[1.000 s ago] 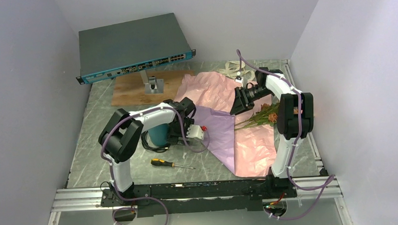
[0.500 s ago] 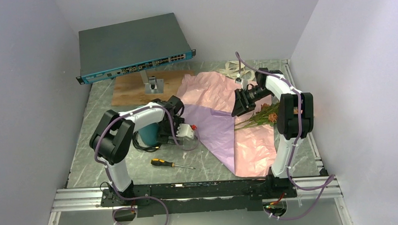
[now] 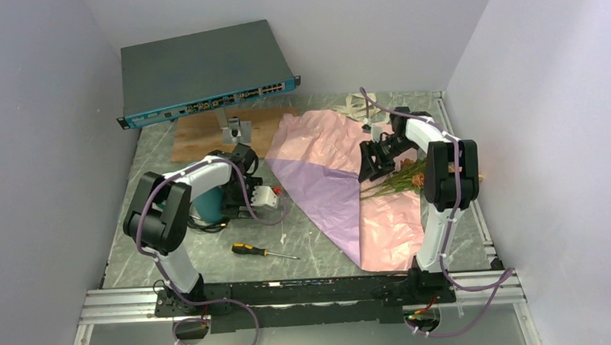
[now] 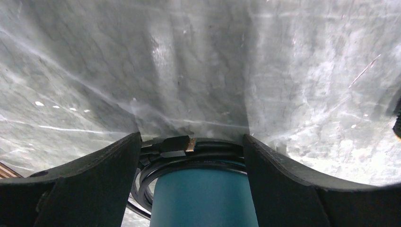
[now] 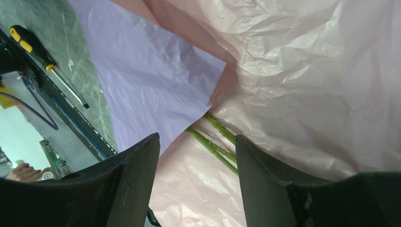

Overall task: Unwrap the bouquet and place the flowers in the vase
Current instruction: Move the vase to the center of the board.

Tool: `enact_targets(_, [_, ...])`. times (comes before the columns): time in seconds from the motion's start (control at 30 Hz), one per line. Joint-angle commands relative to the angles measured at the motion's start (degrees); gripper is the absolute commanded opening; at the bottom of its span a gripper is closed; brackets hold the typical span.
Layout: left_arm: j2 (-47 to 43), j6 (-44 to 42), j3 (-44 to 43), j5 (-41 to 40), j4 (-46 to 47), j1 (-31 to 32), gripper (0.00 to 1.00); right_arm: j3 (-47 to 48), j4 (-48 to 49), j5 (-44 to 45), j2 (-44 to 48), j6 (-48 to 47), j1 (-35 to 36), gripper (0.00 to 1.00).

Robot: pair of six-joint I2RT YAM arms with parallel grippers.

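**One paper sheet spread with a corner folded over, flowers bare, vase at the left tool**

Widest of all is the grey marbled surface, with a grey network switch propped at its back left above a wooden board. A pink paper sheet covers the right half, and its near left corner is folded over, showing the purple reverse. The flowers rest on the pink sheet, stems toward the purple corner. The right tool hangs just above those stems, open and holding nothing. The left tool straddles the blue vase, spread wide; whether it presses the vase cannot be told. The vase stands upright inside a black cable coil. A yellow-handled screwdriver lies nearer the bases.
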State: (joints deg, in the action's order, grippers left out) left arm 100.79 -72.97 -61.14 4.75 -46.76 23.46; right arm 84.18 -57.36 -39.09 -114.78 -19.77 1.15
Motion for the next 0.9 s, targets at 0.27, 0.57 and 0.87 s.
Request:
enact_targets(0.27, [1.95, -2.08, 0.40, 1.76, -2.03, -3.41, 0.86, 2.59, 3.53, -4.19, -6.90, 2.44, 2.73, 0.59])
enact_targets(0.57, [-2.07, 3.37, -8.08, 11.54, -6.93, 0.07, 0.86, 3.56, 0.69, -14.29, -4.59, -0.96, 5.18, 0.14])
enact_targets(0.87, [-7.30, 17.39, -17.72, 28.90, -4.86, 0.26, 0.86, 6.28, -6.62, -28.28, 0.43, -6.79, 11.39, 0.26])
